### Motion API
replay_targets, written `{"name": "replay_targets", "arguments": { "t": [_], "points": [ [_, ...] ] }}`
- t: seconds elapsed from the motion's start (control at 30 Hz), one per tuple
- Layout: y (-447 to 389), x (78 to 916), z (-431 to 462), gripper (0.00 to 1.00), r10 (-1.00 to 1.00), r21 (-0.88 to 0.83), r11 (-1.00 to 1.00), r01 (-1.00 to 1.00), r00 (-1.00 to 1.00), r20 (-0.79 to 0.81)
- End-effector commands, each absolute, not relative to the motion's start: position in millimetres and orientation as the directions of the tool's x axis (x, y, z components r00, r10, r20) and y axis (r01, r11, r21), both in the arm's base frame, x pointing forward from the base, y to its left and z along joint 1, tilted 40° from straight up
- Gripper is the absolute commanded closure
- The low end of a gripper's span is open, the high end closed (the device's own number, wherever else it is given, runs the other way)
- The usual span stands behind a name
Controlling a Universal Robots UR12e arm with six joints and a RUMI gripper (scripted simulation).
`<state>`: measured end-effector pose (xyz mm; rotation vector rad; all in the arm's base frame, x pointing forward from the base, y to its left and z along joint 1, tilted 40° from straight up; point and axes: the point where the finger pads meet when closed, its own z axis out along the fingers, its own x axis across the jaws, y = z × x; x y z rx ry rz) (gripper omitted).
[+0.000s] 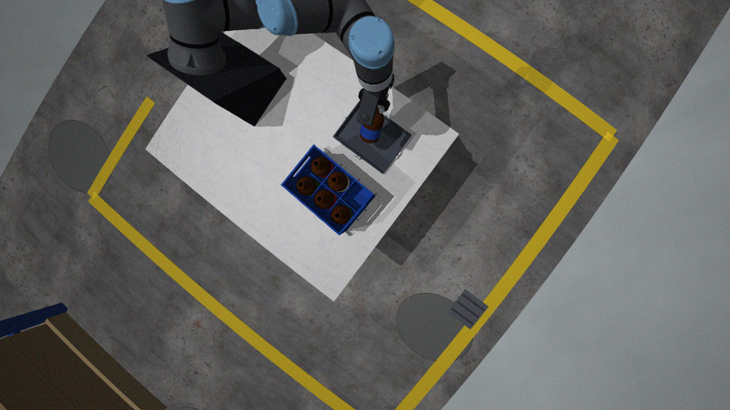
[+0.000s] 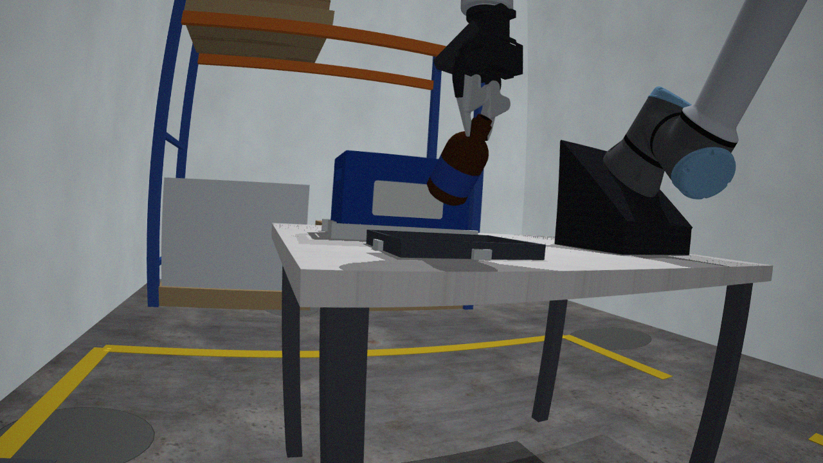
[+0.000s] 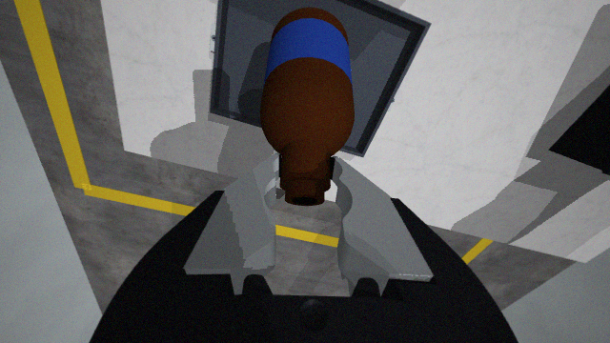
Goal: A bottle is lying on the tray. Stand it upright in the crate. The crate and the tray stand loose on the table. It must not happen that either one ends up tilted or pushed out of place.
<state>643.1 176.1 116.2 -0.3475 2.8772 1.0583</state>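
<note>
The brown bottle with a blue label (image 1: pixel 370 132) (image 2: pixel 460 164) (image 3: pixel 307 105) hangs tilted in the air above the tray, neck up. My gripper (image 2: pixel 478 131) (image 3: pixel 305 157) is shut on its neck. The dark grey tray (image 1: pixel 379 156) (image 2: pixel 517 251) (image 3: pixel 386 52) lies on the table below, with no bottle on it. The blue crate (image 1: pixel 311 208) (image 2: pixel 353 190) stands beside the tray. Several brown bottles stand in its compartments. One compartment (image 1: pixel 363 195), at its right corner in the top view, is empty. The crate is not seen in the wrist view.
The white table (image 1: pixel 233 170) (image 2: pixel 587 279) carries the crate and tray. The arm's black base (image 1: pixel 241 88) (image 2: pixel 598 213) stands at one end of the table. A shelf rack (image 2: pixel 253 22) with boxes stands behind the table in the exterior view.
</note>
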Motion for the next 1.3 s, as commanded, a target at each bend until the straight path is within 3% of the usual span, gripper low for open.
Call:
{"name": "replay_targets", "arguments": {
  "t": [0.0, 0.8, 1.27],
  "points": [
    [175.1, 646.5, 118.1, 1.00, -0.189, 0.631, 0.741, -0.231, -0.973, -0.133],
    [175.2, 647.1, 118.6, 1.00, -0.004, 0.644, 0.765, 0.012, -1.000, 0.023],
    [175.0, 646.6, 118.4, 1.00, 0.009, 0.643, 0.765, 0.028, -0.999, 0.034]
  ]
}}
